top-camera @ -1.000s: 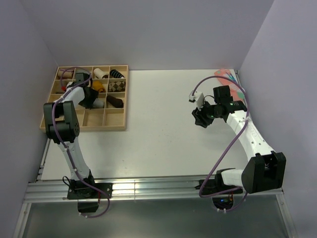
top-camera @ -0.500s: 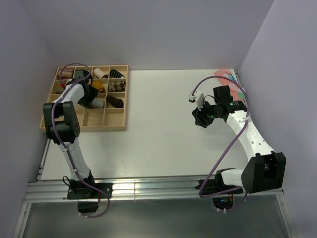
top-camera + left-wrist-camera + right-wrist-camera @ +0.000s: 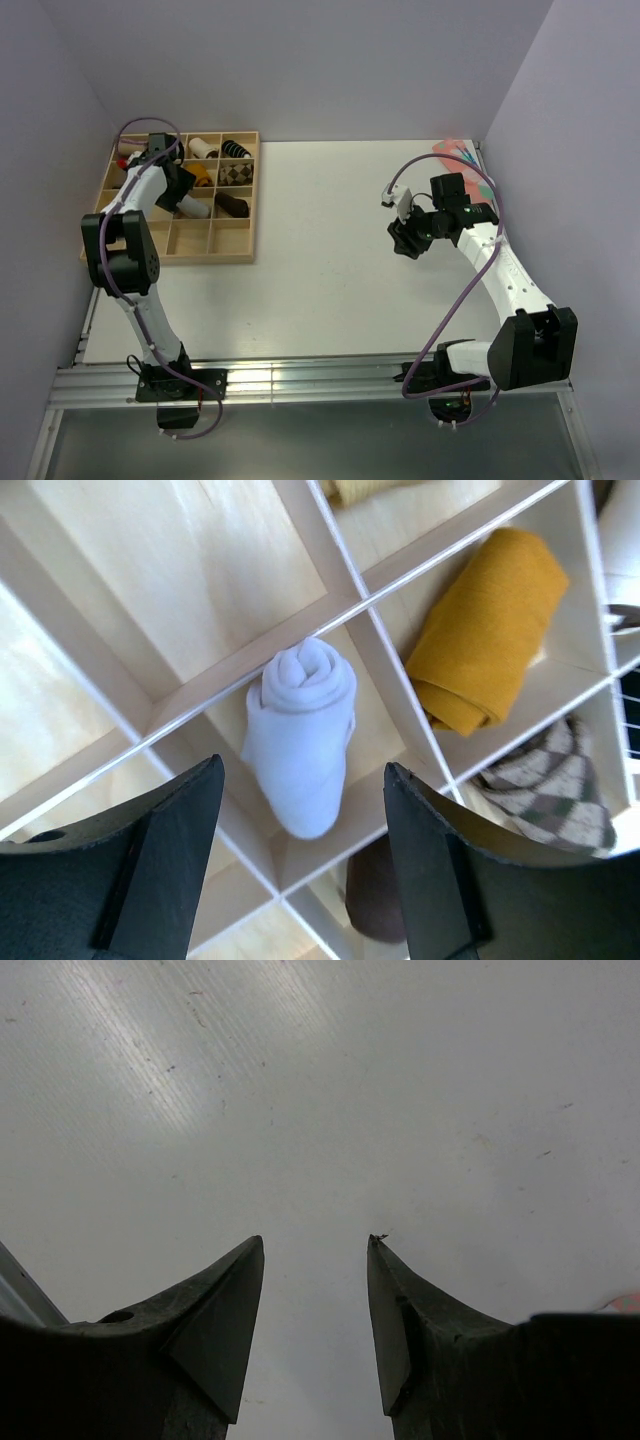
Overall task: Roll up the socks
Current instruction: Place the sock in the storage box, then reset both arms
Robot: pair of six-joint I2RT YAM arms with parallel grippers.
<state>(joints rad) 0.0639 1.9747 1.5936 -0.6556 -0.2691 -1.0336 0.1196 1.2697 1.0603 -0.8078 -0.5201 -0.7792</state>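
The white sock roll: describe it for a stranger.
On the table, find the wooden divided tray, far left. In the compartment under the left gripper lies the white sock roll, plain white beside a mustard roll, a checked roll and a dark brown roll.

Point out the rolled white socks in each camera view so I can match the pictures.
Top view: the white socks lie in the wooden tray, third row back, third compartment from the left.
Left wrist: the white socks lie at the centre, inside one compartment.
Right wrist: not in it, only bare table.
Shared landmark: the mustard roll, in the compartment next to the socks.
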